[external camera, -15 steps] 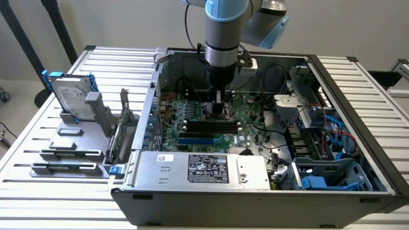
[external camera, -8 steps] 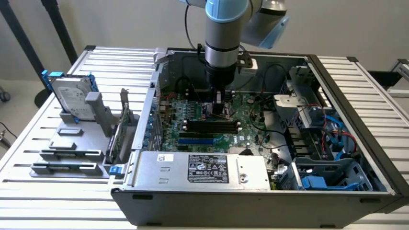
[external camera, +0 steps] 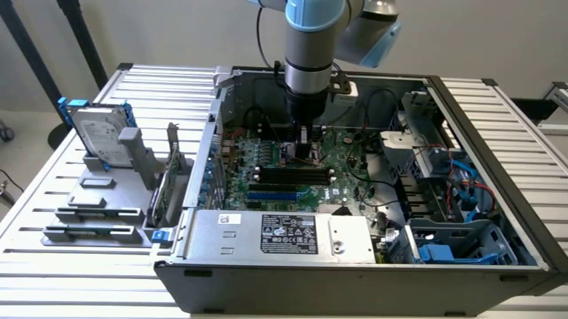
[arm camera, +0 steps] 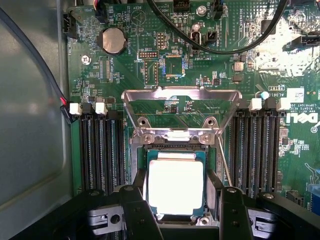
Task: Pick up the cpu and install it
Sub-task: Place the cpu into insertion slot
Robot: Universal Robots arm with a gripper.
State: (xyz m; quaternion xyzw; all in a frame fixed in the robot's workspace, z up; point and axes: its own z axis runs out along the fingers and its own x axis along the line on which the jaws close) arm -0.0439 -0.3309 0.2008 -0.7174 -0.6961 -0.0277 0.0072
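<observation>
Squarely over the socket, the fingers of my gripper stand spread astride the cpu, which I judge must sit level, corners aligned.

1. I take this for a robotics lab: my arm hangs over a slatted metal worktop.
2. An opened computer case and a grey parts fixture sit on it.
3. Plain pale wall behind.

The cpu, shiny silver square, lies flat in its socket.
</observation>
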